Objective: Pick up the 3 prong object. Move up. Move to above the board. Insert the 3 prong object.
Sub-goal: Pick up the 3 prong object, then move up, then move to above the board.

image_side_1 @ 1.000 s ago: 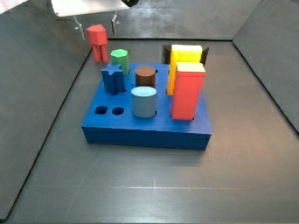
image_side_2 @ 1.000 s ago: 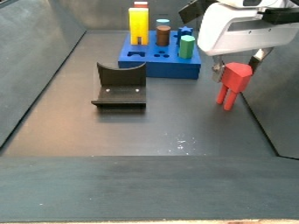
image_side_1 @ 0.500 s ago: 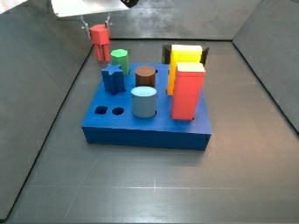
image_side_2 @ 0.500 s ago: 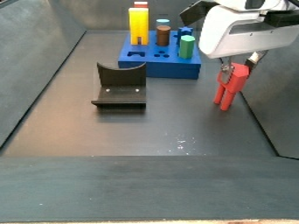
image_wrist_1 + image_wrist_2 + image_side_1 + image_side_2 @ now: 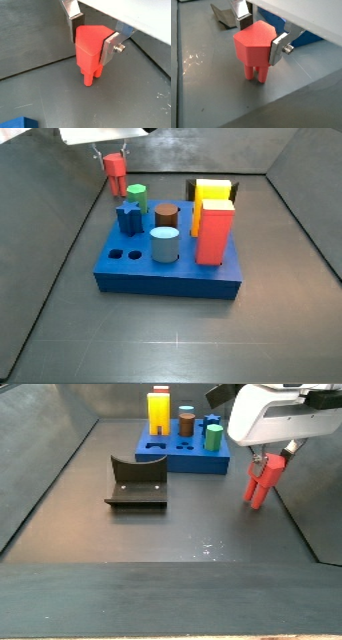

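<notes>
My two wrist cameras sit close, looking down past my gripper (image 5: 93, 37) at the grey floor (image 5: 211, 95). Both side cameras stand farther back and higher, facing the board (image 5: 171, 268) from opposite ends — they share it, though only one frames the fixture (image 5: 136, 482) unobstructed.

The gripper (image 5: 93, 35) has silver fingers; the 3 prong object (image 5: 90, 50) is red-orange, the board (image 5: 171, 268) blue.
</notes>
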Controlling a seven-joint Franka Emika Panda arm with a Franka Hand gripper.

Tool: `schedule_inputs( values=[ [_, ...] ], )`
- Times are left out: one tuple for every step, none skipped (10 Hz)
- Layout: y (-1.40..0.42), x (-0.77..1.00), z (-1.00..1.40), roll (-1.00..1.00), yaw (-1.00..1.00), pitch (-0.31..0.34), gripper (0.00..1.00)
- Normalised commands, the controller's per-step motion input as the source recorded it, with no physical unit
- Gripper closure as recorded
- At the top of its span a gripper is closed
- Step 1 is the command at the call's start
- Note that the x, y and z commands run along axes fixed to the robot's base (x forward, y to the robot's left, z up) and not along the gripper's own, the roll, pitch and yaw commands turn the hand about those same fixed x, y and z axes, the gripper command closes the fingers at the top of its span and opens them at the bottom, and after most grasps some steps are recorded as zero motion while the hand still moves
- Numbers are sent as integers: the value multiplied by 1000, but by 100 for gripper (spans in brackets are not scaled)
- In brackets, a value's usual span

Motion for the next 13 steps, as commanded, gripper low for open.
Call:
schedule_inputs(
  values=[
    [0, 0, 0, 0, 0, 0, 100],
    [0, 0, 0, 0, 0, 0, 100],
    [0, 0, 0, 0, 0, 0, 100],
    [0, 0, 0, 0, 0, 0, 100],
    [0, 0, 833, 0, 0, 0, 100],
    [-38, -21, 815, -2, 21, 4, 100],
    [-42, -52, 727, 1, 21, 11, 100],
    [-33, -49, 630, 9, 20, 11, 100],
    [-18, -36, 472, 16, 17, 27, 100],
    [-11, -32, 383, 21, 15, 35, 100],
    [96, 182, 1000, 2, 192, -283, 100],
    [100, 186, 1000, 2, 185, -264, 100],
    [94, 164, 1000, -19, 129, -147, 100]
  ],
)
